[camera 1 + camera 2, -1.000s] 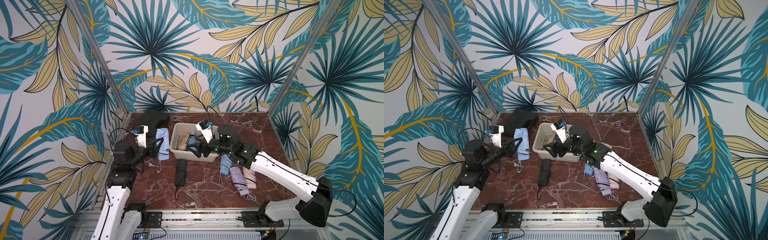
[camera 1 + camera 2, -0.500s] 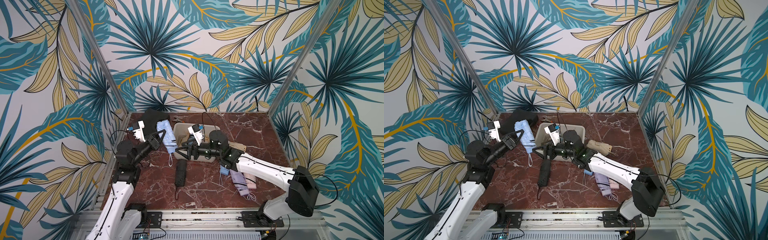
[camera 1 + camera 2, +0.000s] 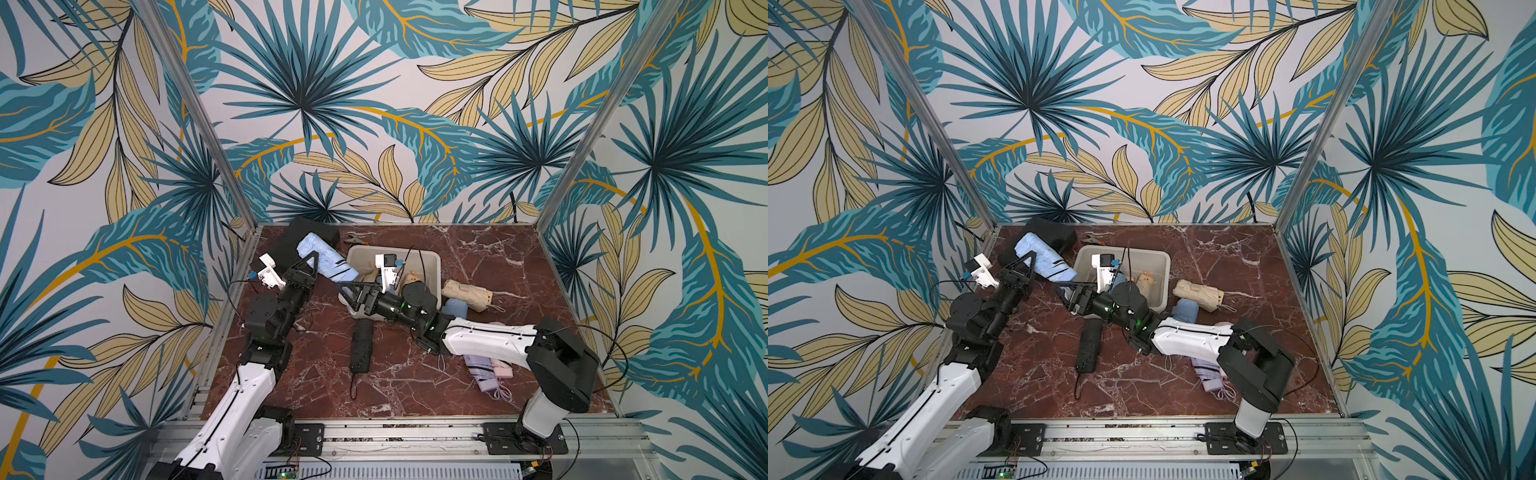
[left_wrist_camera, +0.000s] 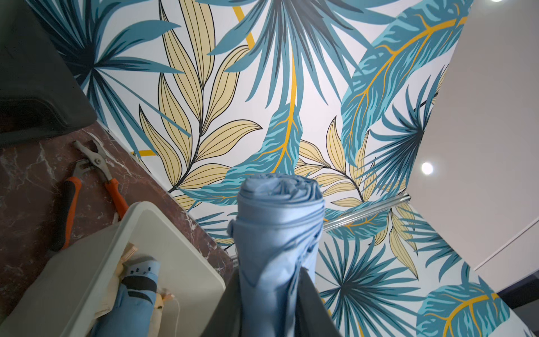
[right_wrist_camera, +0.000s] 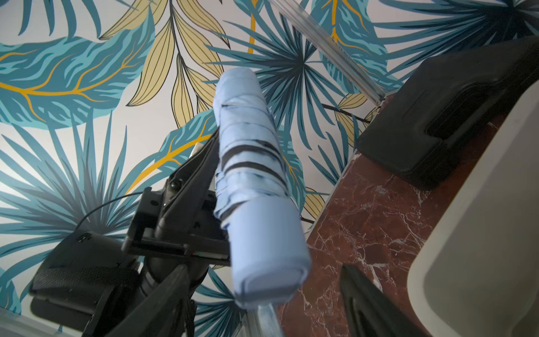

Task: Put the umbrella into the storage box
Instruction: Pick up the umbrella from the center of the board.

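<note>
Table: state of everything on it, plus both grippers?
held umbrella: folded, off the table, tilted.
left gripper: shut on held umbrella.
right gripper: open, at held umbrella's lower end.
box: upright, umbrellas inside.
black umbrella: folded, flat on table.
beige umbrella: folded, on table beside box.
pliers: on table, handles apart.

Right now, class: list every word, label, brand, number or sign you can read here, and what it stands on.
No readable text anywhere.
Small dark marks on the boxed umbrella, lying in the box: too small and blurred to read.
No print visible on the held umbrella, case or pliers.
</note>
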`<state>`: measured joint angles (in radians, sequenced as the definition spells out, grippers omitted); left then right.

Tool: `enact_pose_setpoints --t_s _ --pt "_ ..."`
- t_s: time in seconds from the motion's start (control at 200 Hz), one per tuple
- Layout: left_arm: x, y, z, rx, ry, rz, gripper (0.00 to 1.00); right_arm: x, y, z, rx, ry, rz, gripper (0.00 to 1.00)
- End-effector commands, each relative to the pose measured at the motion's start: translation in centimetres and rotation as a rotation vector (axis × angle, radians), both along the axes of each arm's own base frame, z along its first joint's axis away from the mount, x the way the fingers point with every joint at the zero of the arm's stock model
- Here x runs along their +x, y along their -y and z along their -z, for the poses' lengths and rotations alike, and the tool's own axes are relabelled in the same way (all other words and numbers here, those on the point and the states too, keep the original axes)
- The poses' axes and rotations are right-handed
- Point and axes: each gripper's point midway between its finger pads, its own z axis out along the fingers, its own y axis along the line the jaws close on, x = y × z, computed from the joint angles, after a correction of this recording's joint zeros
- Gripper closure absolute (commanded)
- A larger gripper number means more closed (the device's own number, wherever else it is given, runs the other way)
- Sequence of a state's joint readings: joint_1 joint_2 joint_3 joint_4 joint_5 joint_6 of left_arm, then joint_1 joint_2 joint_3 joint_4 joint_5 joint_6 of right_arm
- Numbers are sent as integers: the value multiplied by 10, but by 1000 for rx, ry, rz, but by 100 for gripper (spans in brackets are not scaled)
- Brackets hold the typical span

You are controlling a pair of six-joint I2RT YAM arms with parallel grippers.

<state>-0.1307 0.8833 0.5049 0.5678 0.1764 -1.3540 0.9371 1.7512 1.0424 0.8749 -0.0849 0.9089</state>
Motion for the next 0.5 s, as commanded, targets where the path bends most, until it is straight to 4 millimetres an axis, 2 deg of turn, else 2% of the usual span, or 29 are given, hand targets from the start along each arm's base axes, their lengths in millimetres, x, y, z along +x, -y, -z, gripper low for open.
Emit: enact_pose_setpoints --t_s 0.0,0.115,0.311,0.496 --pt "-4 -6 -21 -113 76 -16 100 15 4 -30 152 25 79 17" --pt "-3 -4 -17 -121 60 -14 100 20 -2 -37 184 46 87 17" --pt "-3 -4 -16 -133 53 -21 100 29 -9 -37 200 55 148 18" --pt "-2 -3 -16 -139 49 -23 100 39 -19 -36 210 25 162 32"
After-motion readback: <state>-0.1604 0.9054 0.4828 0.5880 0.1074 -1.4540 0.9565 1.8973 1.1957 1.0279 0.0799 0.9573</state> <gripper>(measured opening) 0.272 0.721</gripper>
